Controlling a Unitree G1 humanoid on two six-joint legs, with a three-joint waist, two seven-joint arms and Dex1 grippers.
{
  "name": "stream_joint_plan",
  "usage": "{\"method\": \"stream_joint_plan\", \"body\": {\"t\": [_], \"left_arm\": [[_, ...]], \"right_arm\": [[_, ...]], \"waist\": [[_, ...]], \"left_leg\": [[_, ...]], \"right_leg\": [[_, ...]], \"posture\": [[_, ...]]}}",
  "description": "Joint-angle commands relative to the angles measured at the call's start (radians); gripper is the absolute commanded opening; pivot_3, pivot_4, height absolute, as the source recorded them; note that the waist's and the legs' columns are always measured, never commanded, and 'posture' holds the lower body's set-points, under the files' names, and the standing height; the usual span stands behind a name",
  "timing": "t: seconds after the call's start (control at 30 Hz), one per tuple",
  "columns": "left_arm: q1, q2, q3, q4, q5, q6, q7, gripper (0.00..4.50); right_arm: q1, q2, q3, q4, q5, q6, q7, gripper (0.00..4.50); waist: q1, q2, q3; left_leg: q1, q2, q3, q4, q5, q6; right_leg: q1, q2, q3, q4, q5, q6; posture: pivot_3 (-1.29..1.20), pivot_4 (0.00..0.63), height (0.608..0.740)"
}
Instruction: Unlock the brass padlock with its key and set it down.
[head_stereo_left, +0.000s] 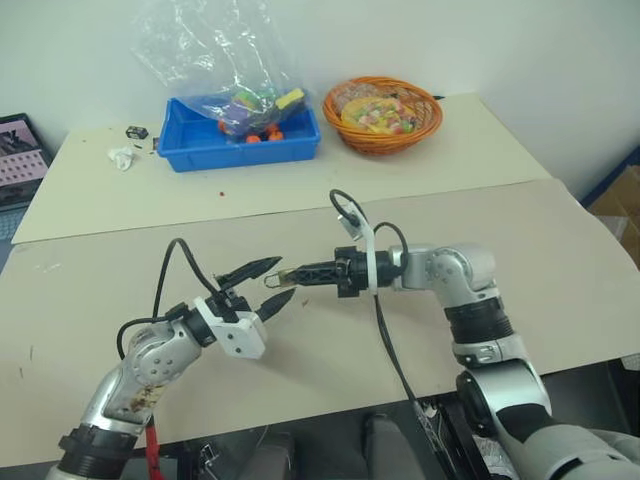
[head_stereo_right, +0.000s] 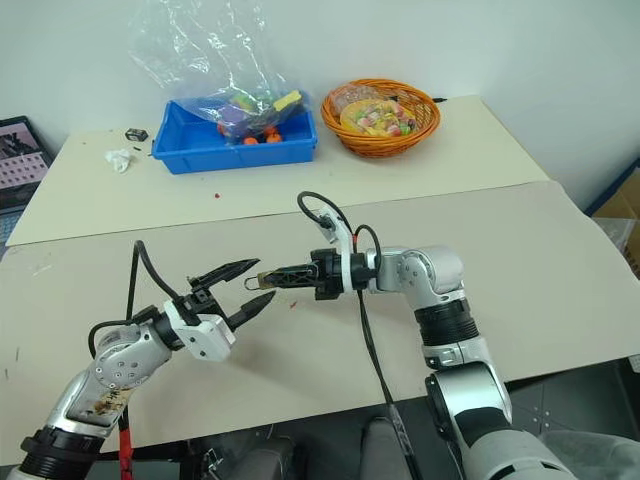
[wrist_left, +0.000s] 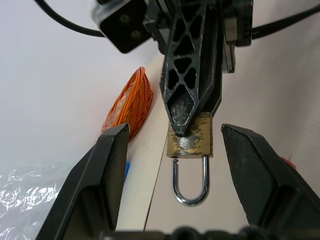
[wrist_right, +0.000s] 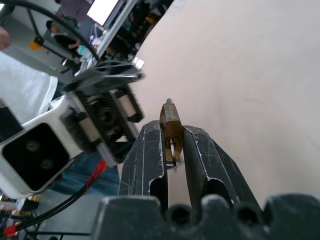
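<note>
The brass padlock (wrist_left: 192, 142) hangs above the beige table (head_stereo_left: 520, 260), pinched by its body in my right gripper (head_stereo_left: 290, 275), which is shut on it and reaches in level from the right. Its silvery shackle (wrist_left: 191, 182) looks open and points toward my left gripper (head_stereo_left: 265, 284). That gripper is open, its two fingers (wrist_left: 107, 170) on either side of the shackle without touching it. In the right wrist view the padlock (wrist_right: 171, 131) shows its keyhole end. A thin silvery sliver sits there. I cannot tell whether it is the key.
At the back of the far table stand a blue bin (head_stereo_left: 190, 152) with toys and a clear bag, and an orange basket (head_stereo_left: 382, 140) of sweets. A crumpled white scrap (head_stereo_left: 121, 158) and a small black item (head_stereo_left: 137, 131) lie at the back left.
</note>
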Motion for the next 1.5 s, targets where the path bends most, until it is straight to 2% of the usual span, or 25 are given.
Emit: {"method": "stream_joint_plan", "body": {"t": [0.03,0.2,0.27,0.33,0.37,0.4,0.5,0.53,0.67,0.73,0.87,1.03,1.5], "left_arm": [[0.016,0.023,0.028,-0.079,-0.087,-0.012,-0.029,3.12],[0.026,0.035,0.026,-0.101,-0.122,0.005,-0.061,3.12],[0.028,0.038,0.021,-0.101,-0.134,0.007,-0.073,2.72],[0.038,0.038,0.012,-0.105,-0.168,0.042,-0.098,2.28],[0.041,0.036,0.008,-0.106,-0.183,0.066,-0.108,1.81],[0.049,0.035,-0.002,-0.111,-0.229,0.143,-0.136,1.56],[0.065,0.027,-0.004,-0.145,-0.424,0.431,-0.196,0.26],[0.067,0.023,0.005,-0.162,-0.504,0.523,-0.206,0.05],[0.053,0.024,0.046,-0.262,-0.830,0.900,-0.196,0.05],[0.036,0.022,0.068,-0.301,-0.926,1.005,-0.177,0.05],[0.016,0.022,0.090,-0.366,-1.023,1.109,-0.165,0.05],[0.002,0.014,0.100,-0.417,-1.079,1.170,-0.154,0.05],[0.004,0.006,0.107,-0.407,-1.058,1.188,-0.137,0.05]], "right_arm": [[-0.060,-0.031,-0.033,0.087,-0.028,-0.086,0.038,0.24],[-0.098,-0.063,-0.029,0.167,-0.060,-0.133,0.079,0.24],[-0.108,-0.066,-0.031,0.169,-0.060,-0.135,0.090,0.24],[-0.113,-0.067,-0.028,0.162,-0.059,-0.133,0.099,0.24],[-0.114,-0.068,-0.026,0.159,-0.060,-0.133,0.105,0.24],[-0.115,-0.068,-0.025,0.154,-0.059,-0.130,0.109,0.24],[-0.109,-0.072,-0.015,0.134,-0.059,-0.126,0.126,0.24],[-0.108,-0.072,-0.016,0.129,-0.058,-0.124,0.128,0.24],[-0.098,-0.082,-0.013,0.101,-0.051,-0.112,0.147,0.24],[-0.080,-0.098,-0.001,0.058,-0.039,-0.099,0.172,0.24],[-0.037,-0.128,0.041,-0.016,-0.046,-0.105,0.206,0.24],[0.002,-0.152,0.076,-0.059,-0.053,-0.119,0.230,0.24],[0.018,-0.178,0.034,-0.160,0.047,-0.054,0.262,0.24]], "waist": [[0.000,0.000,0.000],[-0.001,0.000,0.000],[-0.001,0.000,0.000],[-0.001,0.000,0.000],[-0.001,0.000,0.000],[-0.001,0.000,0.000],[-0.001,0.000,0.000],[-0.001,0.000,0.000],[-0.001,0.000,0.000],[-0.001,0.000,0.000],[0.000,0.000,0.000],[0.001,0.000,0.000],[0.005,0.000,0.000]], "left_leg": [[0.000,0.000,0.000,0.000,0.000,0.000],[0.000,0.000,0.000,0.000,0.000,0.000],[0.000,0.000,0.000,0.000,0.000,0.000],[0.000,0.000,0.000,0.000,0.000,0.000],[0.000,0.000,0.000,0.000,0.000,0.000],[0.000,0.000,0.000,0.000,0.000,0.000],[0.000,0.000,0.000,0.000,0.000,0.000],[0.000,0.000,0.000,0.000,0.000,0.000],[0.000,0.000,0.000,0.001,0.000,0.000],[0.000,0.000,0.000,0.001,0.000,0.000],[0.000,0.000,0.000,0.001,0.000,0.000],[0.000,0.000,0.000,0.001,0.000,0.000],[0.001,0.000,0.000,0.002,0.000,0.000]], "right_leg": [[0.000,0.000,0.000,0.000,0.000,0.000],[0.000,0.000,0.000,0.000,0.000,0.000],[0.000,0.000,0.000,0.000,0.000,0.000],[0.000,0.000,0.000,0.000,0.000,0.000],[0.000,0.000,0.000,0.000,0.000,0.000],[0.000,0.000,0.000,0.000,0.000,0.000],[0.000,0.000,0.000,0.000,0.000,0.000],[0.000,0.000,0.000,0.001,0.000,0.000],[0.000,0.000,0.000,0.001,0.000,0.000],[0.000,0.000,0.000,0.001,0.000,0.000],[0.001,0.000,0.000,0.000,0.000,0.000],[0.001,0.000,0.000,0.000,0.000,0.000],[0.002,0.000,0.001,-0.001,0.000,0.000]], "posture": [[0.00,0.150,0.740],[0.00,0.150,0.740],[0.00,0.150,0.740],[0.00,0.150,0.740],[0.00,0.150,0.740],[0.00,0.150,0.740],[0.00,0.150,0.740],[0.00,0.150,0.740],[0.00,0.150,0.740],[0.00,0.150,0.740],[0.00,0.150,0.740],[0.00,0.150,0.740],[0.00,0.150,0.740]]}}
